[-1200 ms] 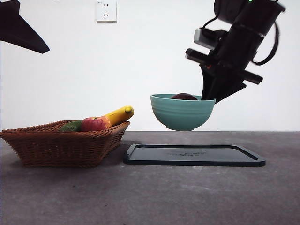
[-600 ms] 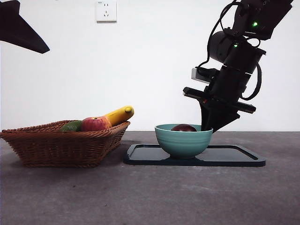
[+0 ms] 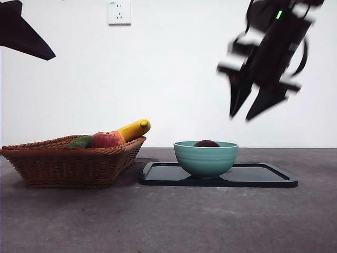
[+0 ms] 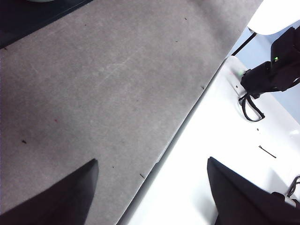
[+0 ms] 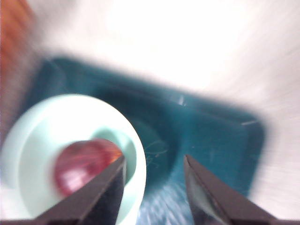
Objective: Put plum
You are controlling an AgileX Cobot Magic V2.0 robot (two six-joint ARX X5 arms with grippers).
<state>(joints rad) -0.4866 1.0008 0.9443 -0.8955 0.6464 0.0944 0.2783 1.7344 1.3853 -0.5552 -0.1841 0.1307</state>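
The front camera sits low, near the level of the bench (image 3: pixel 168 221), and looks straight across it toward a white wall with a socket (image 3: pixel 119 12). The teal bowl (image 3: pixel 206 158) on its dark tray (image 3: pixel 263 176) stands near and large, the wicker basket (image 3: pixel 68 163) beside the tray.

The right wrist camera looks steeply down between its own two jaws onto the same bowl (image 5: pixel 70 154) and tray (image 5: pixel 201 136); its picture is smeared by motion. These two views share bowl, tray and the plum (image 3: pixel 206 143) inside the bowl.

The left wrist camera looks down at bare bench (image 4: pixel 103 93) and its edge, well away from the bowl, with only a dark corner, perhaps of the tray, in view.
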